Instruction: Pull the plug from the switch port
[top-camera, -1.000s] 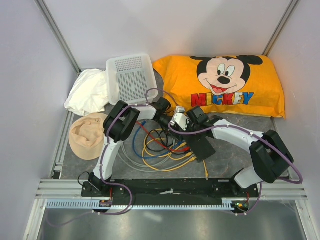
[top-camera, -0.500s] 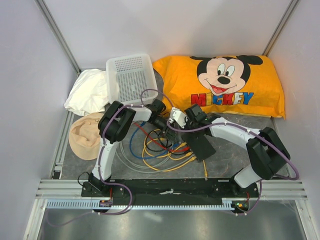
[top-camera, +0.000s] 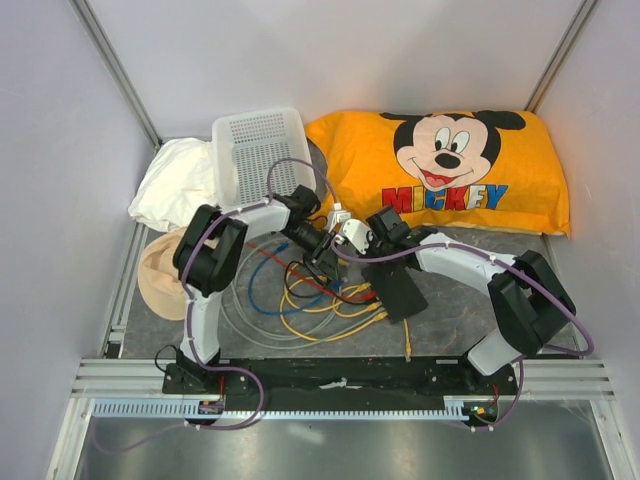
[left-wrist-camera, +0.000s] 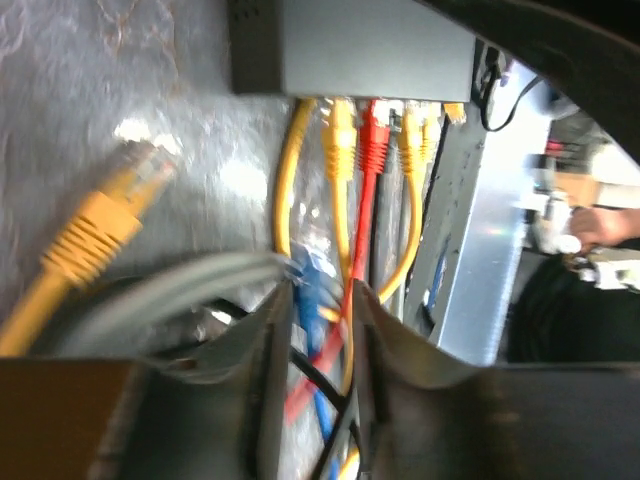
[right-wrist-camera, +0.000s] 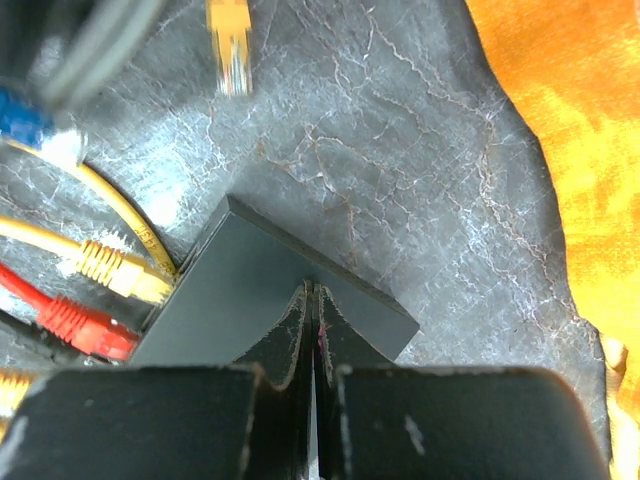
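Observation:
The black switch (top-camera: 405, 290) lies flat on the grey mat. In the left wrist view its port edge (left-wrist-camera: 380, 98) holds a red plug (left-wrist-camera: 372, 145) and several yellow plugs (left-wrist-camera: 340, 130). My left gripper (left-wrist-camera: 318, 292) stands a short way back from that edge, jaws apart. A blurred blue plug (left-wrist-camera: 305, 300) sits loose between its tips, out of the switch, with red and black cables behind it. My right gripper (right-wrist-camera: 312, 290) is shut, its tips pressing down on the switch top (right-wrist-camera: 240, 290). The blue plug (right-wrist-camera: 20, 115) also shows at the right wrist view's left edge.
A loose yellow plug (left-wrist-camera: 105, 215) lies left of the switch. Tangled cables (top-camera: 300, 305) spread between the arms. A white basket (top-camera: 262, 155), white cloth (top-camera: 178, 185) and beige hat (top-camera: 165, 272) are at the left, and an orange Mickey cushion (top-camera: 450, 170) lies behind.
The left arm has swung back and to the left, away from the switch, dragging the blue cable with it. Its jaws have widened. The right gripper stays pressed on the switch.

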